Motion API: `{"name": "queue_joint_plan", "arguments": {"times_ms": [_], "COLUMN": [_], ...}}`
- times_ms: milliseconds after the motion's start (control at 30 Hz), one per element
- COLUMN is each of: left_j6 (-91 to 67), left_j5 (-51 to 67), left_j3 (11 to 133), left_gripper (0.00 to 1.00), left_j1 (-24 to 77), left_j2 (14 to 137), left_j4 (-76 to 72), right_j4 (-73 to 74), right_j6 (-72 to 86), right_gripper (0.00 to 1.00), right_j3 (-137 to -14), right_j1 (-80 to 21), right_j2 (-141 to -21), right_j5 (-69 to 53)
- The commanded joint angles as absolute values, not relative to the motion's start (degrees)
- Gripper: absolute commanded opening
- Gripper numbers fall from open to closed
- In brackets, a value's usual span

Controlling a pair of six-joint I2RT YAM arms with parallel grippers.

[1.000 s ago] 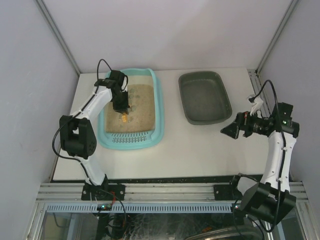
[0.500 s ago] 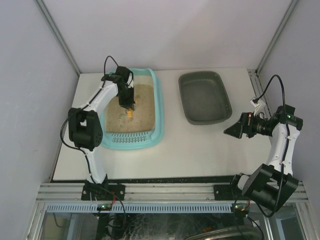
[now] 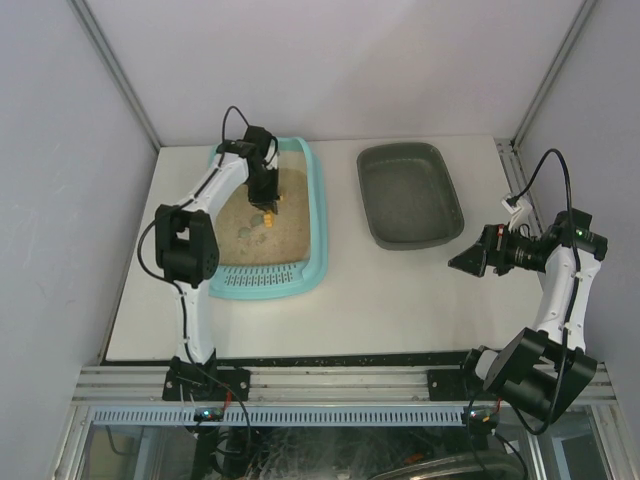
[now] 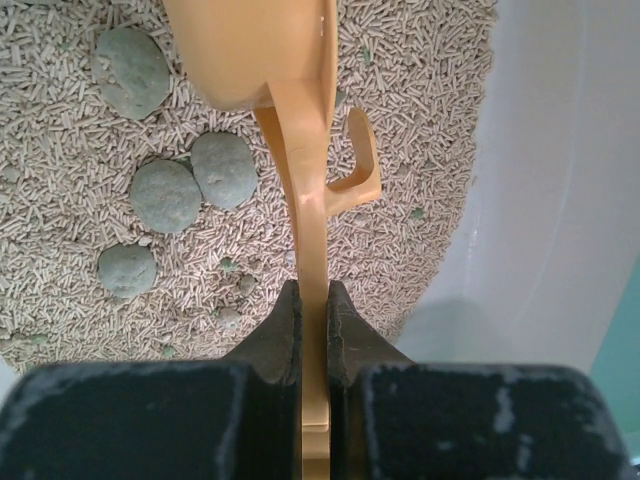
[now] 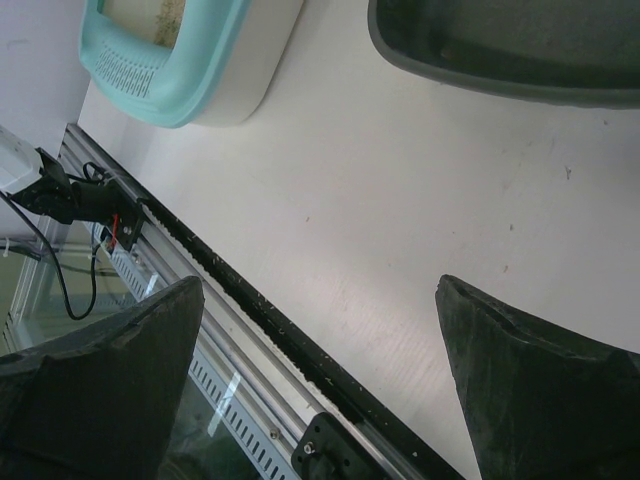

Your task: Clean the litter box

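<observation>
The light-teal litter box [image 3: 320,225] sits at the left of the table and holds tan pellet litter [image 4: 420,120]. My left gripper [image 3: 266,198] hangs over the far half of the box. Its jaws are shut on the flat handle of an orange scoop [image 4: 308,190], and in the left wrist view the gripper [image 4: 313,320] pinches that handle. The scoop's bowl [image 4: 250,50] lies over the litter beside several grey-green clumps [image 4: 165,195]. My right gripper [image 3: 462,262] hovers open and empty above bare table at the right; in its wrist view the gripper [image 5: 320,360] frames the table's front edge.
A dark grey tray [image 3: 410,195] stands at the back right, and its rim [image 5: 500,85] shows in the right wrist view. The litter box's slotted grate end [image 5: 130,70] faces the near edge. A black strip and metal rail [image 3: 330,385] line the table front. Walls enclose three sides.
The left arm has carried the orange scoop toward the far end of the litter box. The right arm drew back a little to the right, then stayed still.
</observation>
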State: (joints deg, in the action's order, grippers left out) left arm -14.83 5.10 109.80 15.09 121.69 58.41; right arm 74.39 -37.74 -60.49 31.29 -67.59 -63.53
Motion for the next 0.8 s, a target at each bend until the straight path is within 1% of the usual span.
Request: {"name": "queue_joint_plan", "arguments": {"times_ms": [0, 133, 333, 500, 633, 767], "left_j6": [-13.30, -11.79, -10.75, -10.02, -12.66, -15.37], "left_j5": [8.54, 14.54, 22.34, 23.61, 26.50, 26.87], "left_j3": [113.48, 111.57, 102.63, 99.10, 95.68, 91.36], "left_gripper": [0.00, 0.00, 0.00, 0.00, 0.00, 0.00], "left_j1": [16.58, 17.51, 17.47, 17.29, 16.25, 16.08], "left_j2": [123.32, 122.48, 115.59, 113.92, 112.94, 109.90], "left_j4": [58.98, 58.09, 51.53, 49.24, 44.89, 40.45], "right_j4": [73.70, 73.52, 73.45, 73.52, 73.73, 74.00], "right_j6": [-38.76, -38.63, -38.56, -38.97, -39.24, -39.58], "right_gripper": [1.00, 1.00, 1.00, 1.00, 1.00, 1.00], "right_j3": [-62.49, -62.49, -62.49, -62.49, -62.49, -62.49], "right_j1": [31.69, 31.64, 31.64, 31.65, 31.58, 31.61], "right_j2": [-67.30, -67.49, -66.94, -66.58, -66.54, -66.53], "right_j5": [-65.13, -65.08, -65.39, -65.23, -65.23, -65.29]}}
